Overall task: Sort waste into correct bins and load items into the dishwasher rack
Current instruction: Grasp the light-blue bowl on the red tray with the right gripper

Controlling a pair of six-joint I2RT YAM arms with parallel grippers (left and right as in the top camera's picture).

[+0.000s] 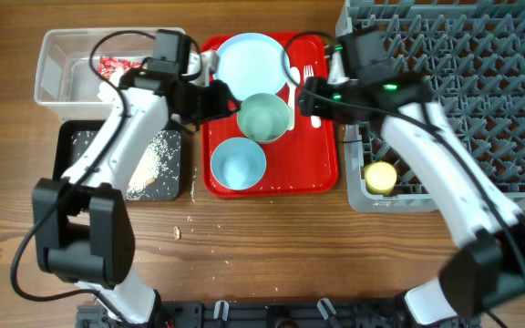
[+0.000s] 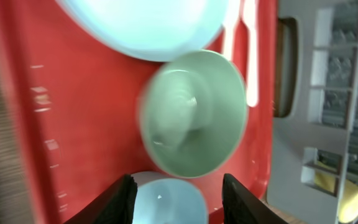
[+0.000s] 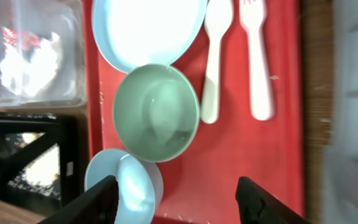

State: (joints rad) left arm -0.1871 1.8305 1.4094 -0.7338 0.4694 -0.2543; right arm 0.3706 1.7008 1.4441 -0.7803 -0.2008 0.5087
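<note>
On the red tray (image 1: 317,173) lie a light-blue plate (image 1: 252,59), a pale green-blue bowl (image 1: 264,118) and a light-blue bowl (image 1: 238,164). A white fork (image 3: 257,56) and spoon (image 3: 215,56) lie at the tray's right side. My left gripper (image 1: 224,98) is open and empty, just left of the green-blue bowl (image 2: 191,121), above the light-blue bowl (image 2: 166,199). My right gripper (image 1: 304,97) is open and empty, over the tray's right part beside that bowl (image 3: 156,112). The yellow cup (image 1: 380,176) sits in the grey rack (image 1: 481,82).
The clear tub (image 1: 62,64) at the back left holds a red wrapper (image 1: 114,66) and white tissue (image 3: 30,65). The black tray (image 1: 66,146) in front of it holds rice grains (image 1: 158,159). A few grains lie on the wooden table near the tray's front.
</note>
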